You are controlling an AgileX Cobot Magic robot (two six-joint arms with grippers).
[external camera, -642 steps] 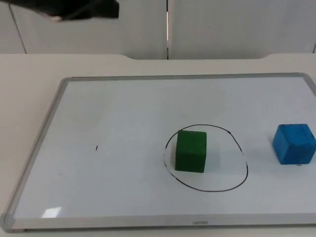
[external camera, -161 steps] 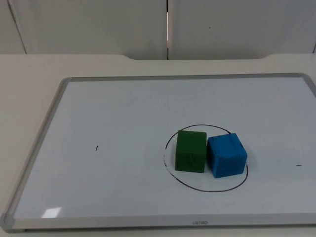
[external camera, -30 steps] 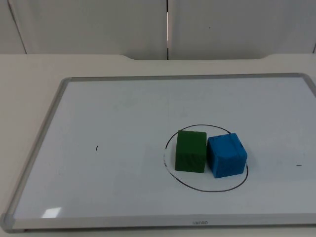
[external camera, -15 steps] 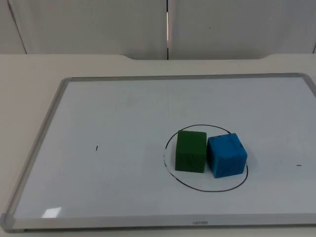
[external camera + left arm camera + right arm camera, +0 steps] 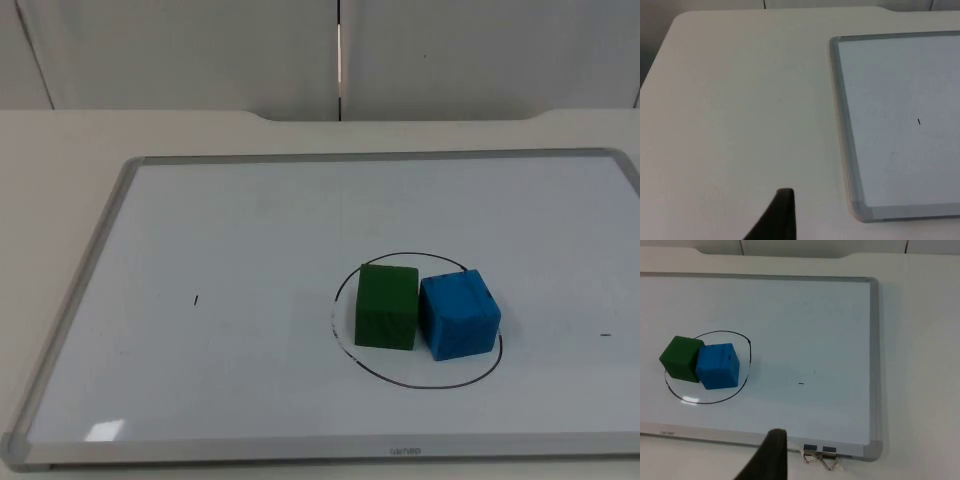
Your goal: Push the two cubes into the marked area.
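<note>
While the green cube [image 5: 386, 305] and blue cube [image 5: 458, 314] were seen touching inside the drawn circle [image 5: 417, 319], both were placed at eleven o'clock, well apart from the right gripper [image 5: 771, 455], whose finger state could not be told.

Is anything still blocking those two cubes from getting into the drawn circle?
Nothing visible does: the green cube and blue cube already sit touching inside the marked circle on the whiteboard.

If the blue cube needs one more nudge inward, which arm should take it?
Right, probably. Its wrist view takes in the blue cube beside the green cube at the drawn circle; the left arm faces bare table off the whiteboard.
</note>
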